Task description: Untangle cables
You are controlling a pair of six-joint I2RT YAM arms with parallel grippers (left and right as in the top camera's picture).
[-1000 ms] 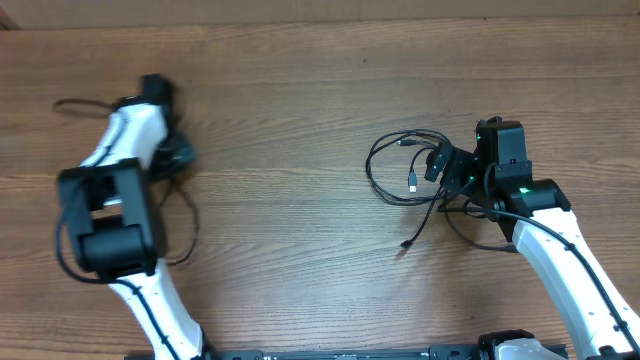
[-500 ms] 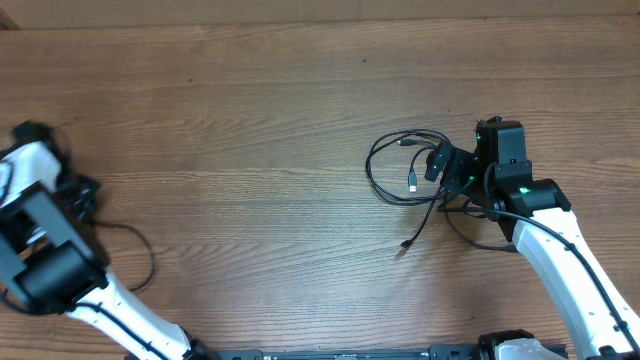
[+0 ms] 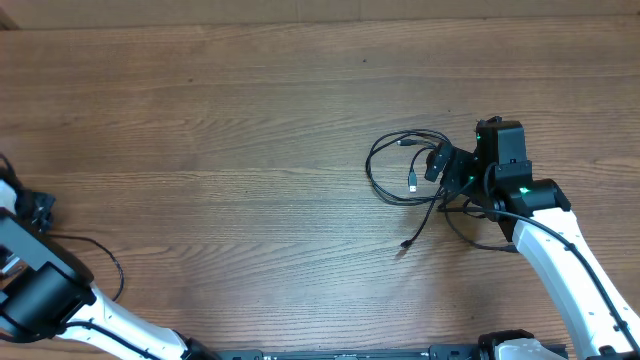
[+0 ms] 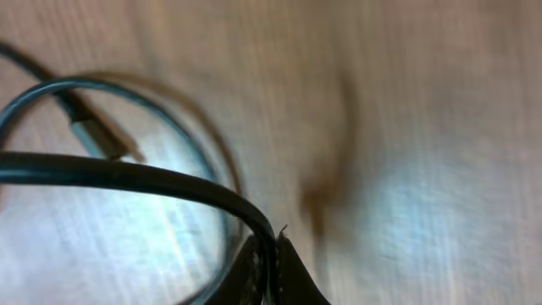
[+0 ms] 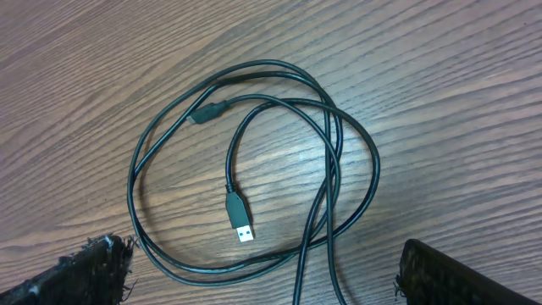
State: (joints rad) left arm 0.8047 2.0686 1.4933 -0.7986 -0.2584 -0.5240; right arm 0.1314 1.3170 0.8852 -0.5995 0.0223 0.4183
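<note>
Looking down from overhead, we see a wooden table with the work split between its two sides. The looped cables lie in loose rings right of centre, just in front of the right gripper. One thin tail runs from the rings toward the near edge and ends in a small plug. Well apart from them, at the far left edge, a lone cable curves over the wood beside the left arm. From this height we cannot tell how the jaws on that arm stand.

From the left wrist the picture is blurred. The left gripper is clenched, its two black fingers pressed together on the lone cable, which sweeps in from the left and ends in the pinch. Behind it, a thinner loop of cord carries a plug and rests on the wood.

From the right wrist, the right gripper is released, its fingertips spread wide at the bottom corners and touching nothing. Between and beyond them the looped cables lie flat in overlapping rings. A silver-tipped USB plug sits inside the rings, and a small dark connector rests near their top.
</note>
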